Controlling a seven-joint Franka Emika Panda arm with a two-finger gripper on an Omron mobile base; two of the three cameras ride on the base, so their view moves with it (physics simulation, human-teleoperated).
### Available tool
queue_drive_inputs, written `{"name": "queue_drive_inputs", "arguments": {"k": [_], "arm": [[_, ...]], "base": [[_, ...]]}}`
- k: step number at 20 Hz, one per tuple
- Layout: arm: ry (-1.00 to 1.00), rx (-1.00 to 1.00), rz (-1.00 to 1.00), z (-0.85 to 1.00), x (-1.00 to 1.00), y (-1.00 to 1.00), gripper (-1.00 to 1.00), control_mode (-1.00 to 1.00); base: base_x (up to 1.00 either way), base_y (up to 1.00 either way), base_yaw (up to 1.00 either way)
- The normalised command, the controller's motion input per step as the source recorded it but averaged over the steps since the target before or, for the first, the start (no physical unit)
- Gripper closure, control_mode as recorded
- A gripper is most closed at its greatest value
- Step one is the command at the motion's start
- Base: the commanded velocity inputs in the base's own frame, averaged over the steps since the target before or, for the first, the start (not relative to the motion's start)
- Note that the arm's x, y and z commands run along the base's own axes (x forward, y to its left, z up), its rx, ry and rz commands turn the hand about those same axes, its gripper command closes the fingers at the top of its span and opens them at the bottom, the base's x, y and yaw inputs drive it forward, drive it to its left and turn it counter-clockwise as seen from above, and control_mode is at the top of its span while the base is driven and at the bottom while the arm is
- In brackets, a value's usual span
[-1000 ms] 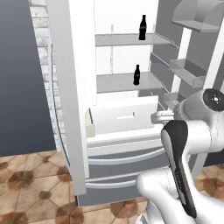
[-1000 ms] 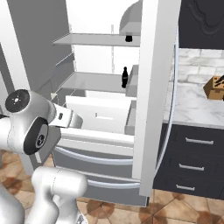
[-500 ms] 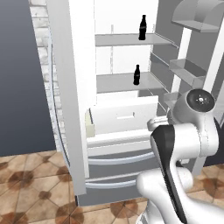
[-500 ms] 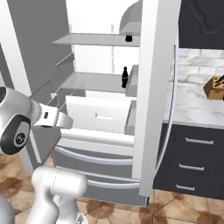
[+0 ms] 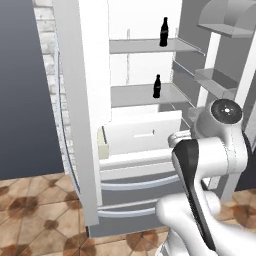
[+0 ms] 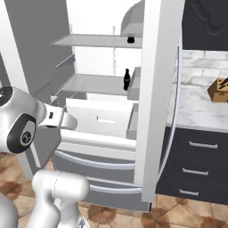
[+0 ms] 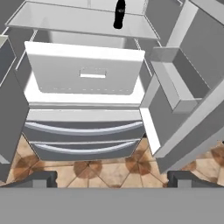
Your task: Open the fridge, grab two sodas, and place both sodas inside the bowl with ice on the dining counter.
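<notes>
At the bottom edge of the hand view, the gripper (image 7: 112,178) is seen with its two dark tips spread wide and nothing held between them. Up and ahead of it, beyond a white drawer (image 7: 85,70), one soda (image 7: 119,14) stands upright on the lower shelf of the opened fridge (image 5: 80,125), its long axis vertical. Two sodas are counted: the lower soda (image 5: 156,86) and an upper soda (image 5: 163,32) on the shelf above.
</notes>
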Motion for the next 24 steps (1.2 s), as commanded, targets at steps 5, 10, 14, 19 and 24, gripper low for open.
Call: {"name": "queue_drive_inputs", "arguments": {"k": [5, 10, 14, 19, 24], "arm": [[0.0, 0.0, 0.0, 0.0, 0.0, 0.0, -1.0, 1.0], [0.0, 0.0, 0.0, 0.0, 0.0, 0.0, -1.0, 1.0], [0.0, 0.0, 0.0, 0.0, 0.0, 0.0, -1.0, 1.0], [0.0, 0.0, 0.0, 0.0, 0.0, 0.0, -1.0, 1.0], [0.0, 0.0, 0.0, 0.0, 0.0, 0.0, -1.0, 1.0]], "base": [[0.58, 0.0, 0.0], [0.59, 0.0, -0.02], [0.57, 0.0, -0.07], [0.58, 0.0, -0.08], [0.61, 0.0, -0.07]]}}
